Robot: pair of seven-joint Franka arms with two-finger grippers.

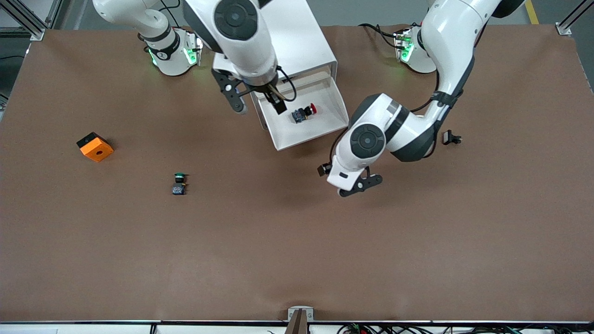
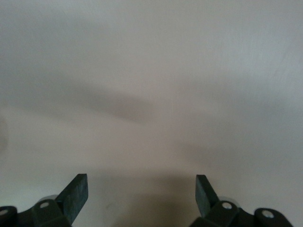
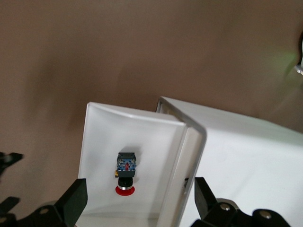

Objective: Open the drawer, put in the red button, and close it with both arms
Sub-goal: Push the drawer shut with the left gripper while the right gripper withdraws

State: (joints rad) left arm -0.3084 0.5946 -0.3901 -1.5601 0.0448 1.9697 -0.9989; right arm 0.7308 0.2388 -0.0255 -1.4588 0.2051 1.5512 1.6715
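Red-capped and lying on its side, the red button [image 1: 305,112] is sitting inside the open white drawer [image 1: 325,127], roughly mid-floor, touching nothing but the drawer bottom. We are reading this as the placing step finished and the closing step coming up.

Our right gripper [image 1: 258,101] is hanging over the drawer's edge toward the right arm's end of the desk, its fingers [image 3: 71,202] spread wide and pinching nothing; in the right wrist view the button [image 3: 125,171] is lying free between them, well below. Our left gripper [image 1: 351,182] is hovering low over the brown desk [image 1: 297,241] just beside the drawer's front corner, fingers [image 2: 75,195] likewise spread and empty.

The drawer is standing pulled out of the white cabinet [image 1: 306,41]. Next, we judge, both grippers are needing to get against the drawer's front panel and push evenly toward the cabinet, so it is not skewing in its slot.

Elsewhere, a green-capped switch [image 1: 179,183], an orange block [image 1: 95,146] and a small black part [image 1: 451,138] are lying well apart on the desk.
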